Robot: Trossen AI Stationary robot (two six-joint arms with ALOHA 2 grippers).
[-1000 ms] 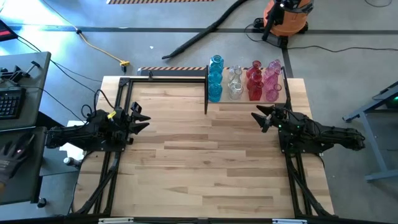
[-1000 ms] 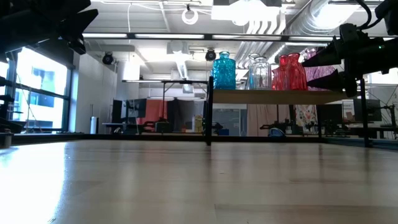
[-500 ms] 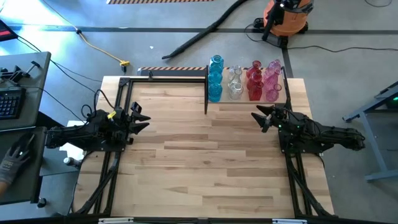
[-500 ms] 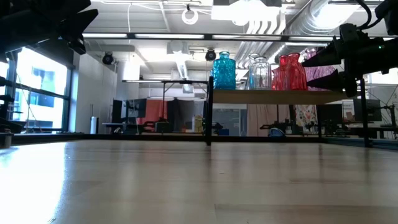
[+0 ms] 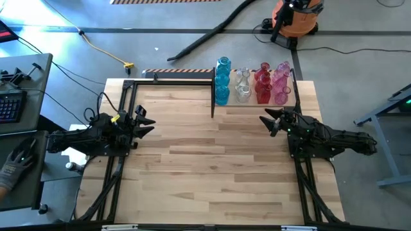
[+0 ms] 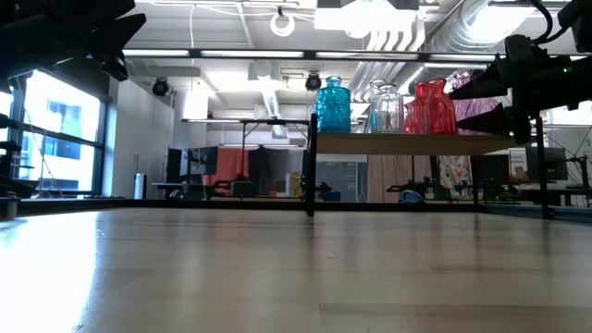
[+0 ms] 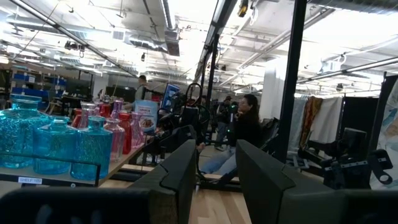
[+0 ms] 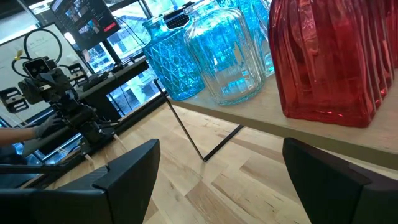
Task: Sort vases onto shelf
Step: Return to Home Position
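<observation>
The vases stand in colour rows on the shelf [image 5: 253,101] at the table's far right: blue vases [image 5: 222,80], clear vases [image 5: 243,85], red vases [image 5: 263,83] and pink vases [image 5: 281,85]. The low view shows them on the shelf's top board [image 6: 407,143]. My right gripper [image 5: 266,120] hovers open just near of the shelf, pointing toward the table's left; the red vase [image 8: 329,56] and a clear vase [image 8: 227,50] are close ahead of it. My left gripper [image 5: 146,122] hovers open at the table's left edge, pointing toward the right. Neither holds anything.
A bare black open frame [image 5: 168,80] stands at the table's far left, next to the shelf. Bare wooden tabletop [image 5: 205,167] lies between the arms. A person's gloved hand [image 5: 16,160] rests on a desk left of the table. People sit beyond the table [image 7: 245,127].
</observation>
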